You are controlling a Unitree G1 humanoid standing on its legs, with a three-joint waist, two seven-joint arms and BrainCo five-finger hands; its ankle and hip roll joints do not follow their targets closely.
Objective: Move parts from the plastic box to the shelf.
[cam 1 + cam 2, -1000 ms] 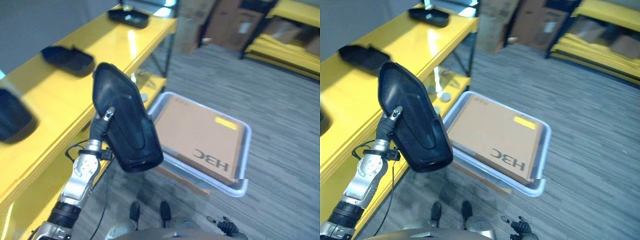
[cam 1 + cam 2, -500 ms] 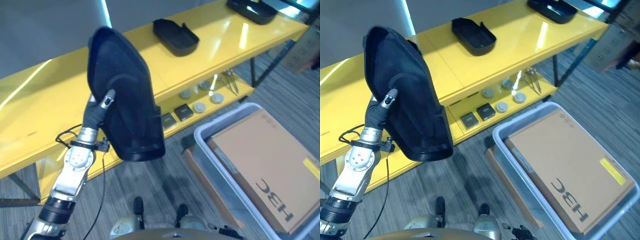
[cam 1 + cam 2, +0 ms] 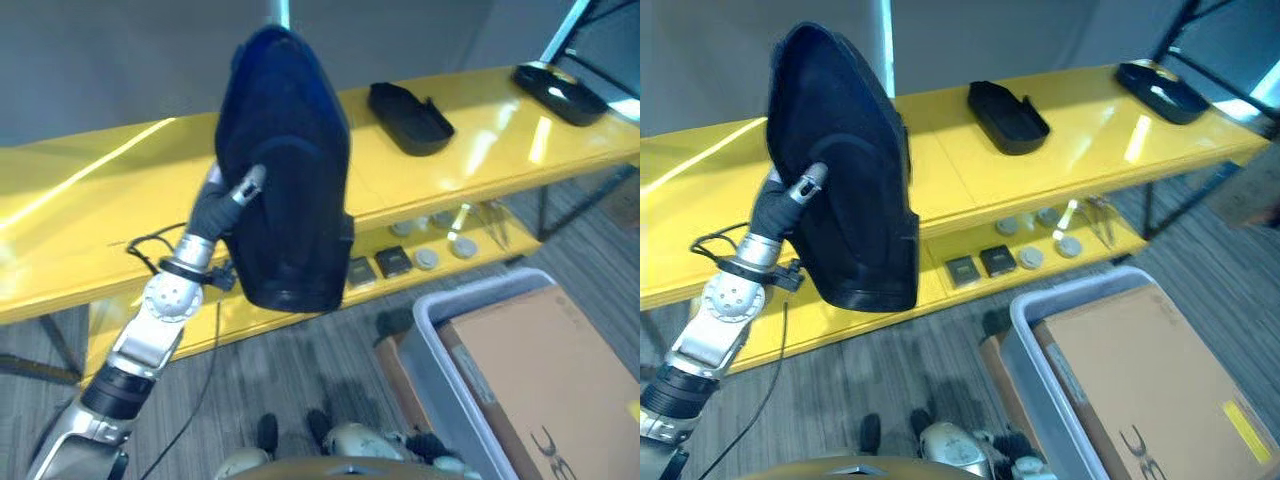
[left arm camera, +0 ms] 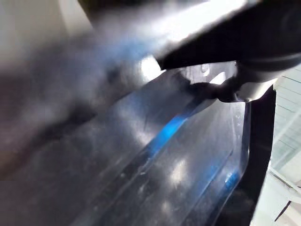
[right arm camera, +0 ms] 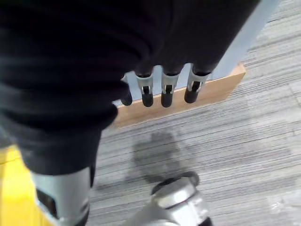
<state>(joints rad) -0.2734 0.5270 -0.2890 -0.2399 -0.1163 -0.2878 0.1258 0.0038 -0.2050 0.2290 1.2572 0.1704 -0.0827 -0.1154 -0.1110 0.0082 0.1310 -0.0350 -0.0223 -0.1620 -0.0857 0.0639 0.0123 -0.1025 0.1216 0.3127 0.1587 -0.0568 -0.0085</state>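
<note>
Black plastic, one large curved part (image 3: 285,200), was gripped in the robot's left hand (image 3: 232,195), thumb across the front and fingers curled behind it. It hung raised in front of the yellow shelf (image 3: 120,200), not yet on it. Two similar parts (image 3: 410,115) lay further along the top board, well apart. At lower right sat the grey plastic box (image 3: 440,350) with a cardboard carton (image 3: 540,390) inside. The right hand (image 5: 162,87) hung idle above the floor, fingers loosely straight, holding nothing. Carrying seemed underway; next, the part probably needed lowering flat onto a bare stretch of the top board before the grip let go
</note>
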